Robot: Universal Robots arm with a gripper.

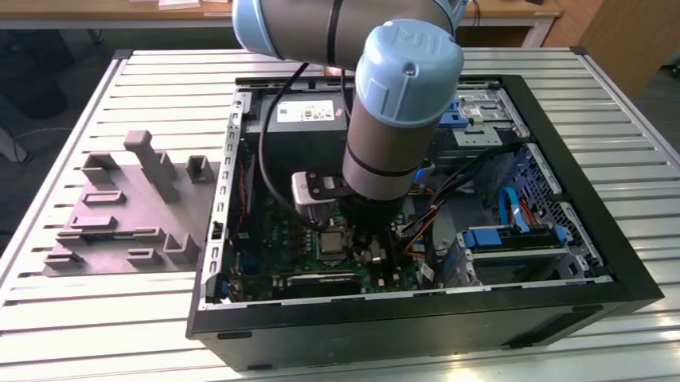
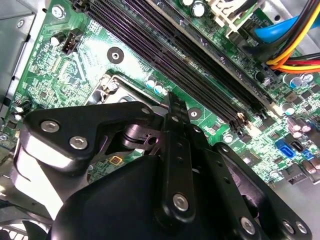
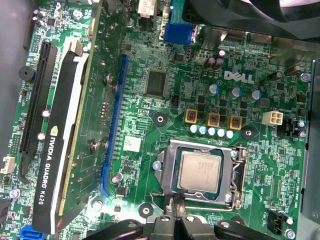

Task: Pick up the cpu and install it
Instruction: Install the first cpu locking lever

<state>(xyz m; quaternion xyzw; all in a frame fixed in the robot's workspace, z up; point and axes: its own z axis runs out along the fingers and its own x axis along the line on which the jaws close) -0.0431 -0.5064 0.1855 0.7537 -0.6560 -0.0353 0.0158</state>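
The cpu (image 3: 200, 171), a small pale silver square, lies flat inside the open silver socket frame (image 3: 162, 167) on the green motherboard (image 3: 145, 120). In the exterior view the cpu (image 1: 333, 242) shows as a grey square just to the left of the arm's wrist (image 1: 372, 199), deep inside the black computer case (image 1: 595, 239). My gripper (image 3: 173, 204) hangs over the socket's edge beside the chip, its two black fingers pressed together with nothing between them. From behind, in the second wrist view, the gripper (image 2: 171, 100) points down at the socket frame (image 2: 107, 87).
A black graphics card (image 3: 65, 140) stands upright in its slot beside the socket. Long memory slots (image 2: 190, 55) and a bundle of coloured cables (image 2: 292, 50) run close by. On the slatted table at the exterior view's left sits a grey moulded tray (image 1: 117, 215).
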